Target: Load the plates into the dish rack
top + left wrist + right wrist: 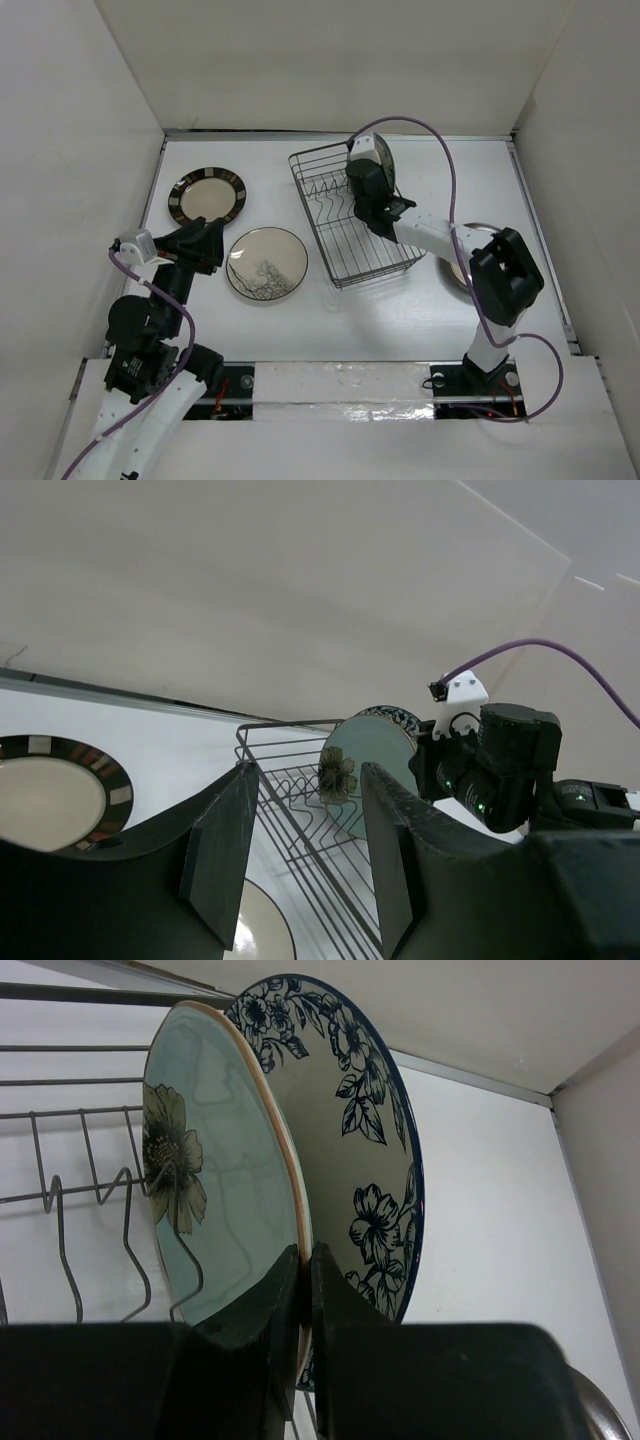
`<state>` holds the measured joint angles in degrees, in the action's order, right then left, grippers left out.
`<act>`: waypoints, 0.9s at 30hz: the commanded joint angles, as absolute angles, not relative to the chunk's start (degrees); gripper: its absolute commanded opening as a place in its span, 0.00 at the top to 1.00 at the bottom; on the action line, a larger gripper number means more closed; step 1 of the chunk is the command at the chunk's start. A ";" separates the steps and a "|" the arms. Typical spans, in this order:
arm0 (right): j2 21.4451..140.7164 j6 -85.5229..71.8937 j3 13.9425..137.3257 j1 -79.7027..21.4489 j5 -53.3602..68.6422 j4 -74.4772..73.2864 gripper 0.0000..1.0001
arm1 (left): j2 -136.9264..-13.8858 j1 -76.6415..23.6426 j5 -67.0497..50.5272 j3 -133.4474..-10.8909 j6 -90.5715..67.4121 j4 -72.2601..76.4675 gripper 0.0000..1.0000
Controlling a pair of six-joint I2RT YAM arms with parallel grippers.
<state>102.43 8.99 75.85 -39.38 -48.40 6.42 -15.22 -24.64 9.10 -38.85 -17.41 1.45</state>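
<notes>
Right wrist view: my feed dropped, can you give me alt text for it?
The right hand pinches the rim of a pale teal flower plate standing on edge in the wire dish rack. A blue floral plate stands close beside it, on the right of the picture.

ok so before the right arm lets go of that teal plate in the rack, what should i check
1. Right gripper hold: ok, its jaws pinch the teal plate at the rim.
2. Teal plate upright in the dish rack: ok, it stands on edge.
3. Its bottom edge seated between prongs: cannot tell, the gripper hides it.
4. Blue floral plate behind it: ok, upright. Whether the two touch: cannot tell.
5. Left gripper clear of the rack: ok, open and empty.
6. All plates loaded: not ok, the striped-rim plate and the tree plate lie flat on the table.
</notes>
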 commanded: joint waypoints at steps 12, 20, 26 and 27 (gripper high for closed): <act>94.93 4.22 78.84 -41.74 -50.63 7.03 0.41 | -16.26 -24.43 8.00 -39.20 -16.79 3.16 0.57; 87.89 -8.33 76.12 -56.39 -39.39 2.91 0.95 | -15.47 -24.43 8.52 -39.20 -16.70 3.51 0.64; 90.08 -25.47 71.90 -68.01 -31.38 5.27 1.00 | -15.21 -24.43 8.08 -39.73 -17.22 3.34 1.00; 90.44 -27.58 71.37 -70.29 -31.03 5.97 1.00 | -15.03 -24.43 8.43 -39.73 -17.23 3.34 1.00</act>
<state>89.10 -16.86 73.65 -67.11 -35.00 4.32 -15.42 -24.64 8.84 -38.85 -17.10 1.34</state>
